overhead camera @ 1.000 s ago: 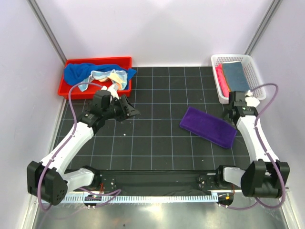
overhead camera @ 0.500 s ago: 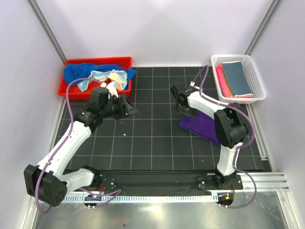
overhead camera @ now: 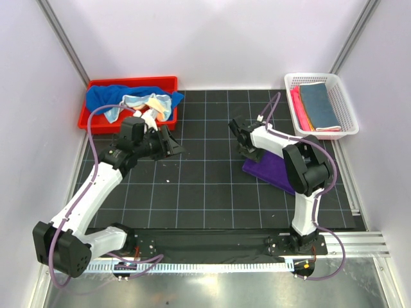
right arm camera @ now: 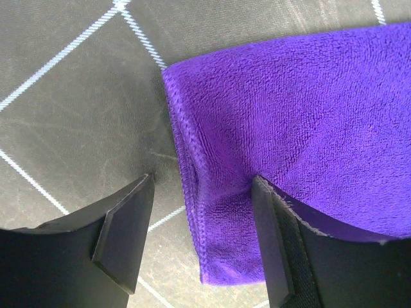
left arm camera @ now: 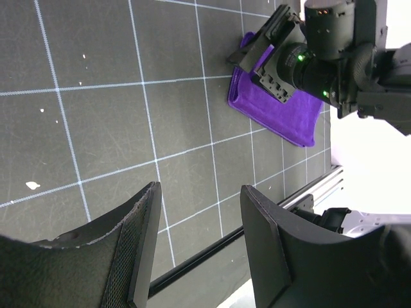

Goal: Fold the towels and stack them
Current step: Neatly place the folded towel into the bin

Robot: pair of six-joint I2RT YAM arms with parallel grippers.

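Black gridded matting (overhead camera: 205, 186) covers the table between pale walls. From above, I see the white basket (overhead camera: 321, 133) at the far right holding folded towels, a pink towel (overhead camera: 295, 106) and a slate blue towel (overhead camera: 316, 102) among them, so I judge that part done. The purple towel (overhead camera: 270, 168) lies folded on the matting, the right gripper (overhead camera: 249, 153) at its left end. The red bin (overhead camera: 131, 81) at the far left holds a bright blue towel (overhead camera: 103, 96) and a pale towel (overhead camera: 144, 102), both crumpled, so folding is left. The left gripper (overhead camera: 176, 147) hovers just beside it.

On my left wrist view, the left gripper (left arm camera: 200, 189) gapes over bare matting, holding nothing.

On the right wrist view, the right gripper (right arm camera: 202, 192) stands parted astride the purple towel's (right arm camera: 289, 96) hem, not pinching it yet.
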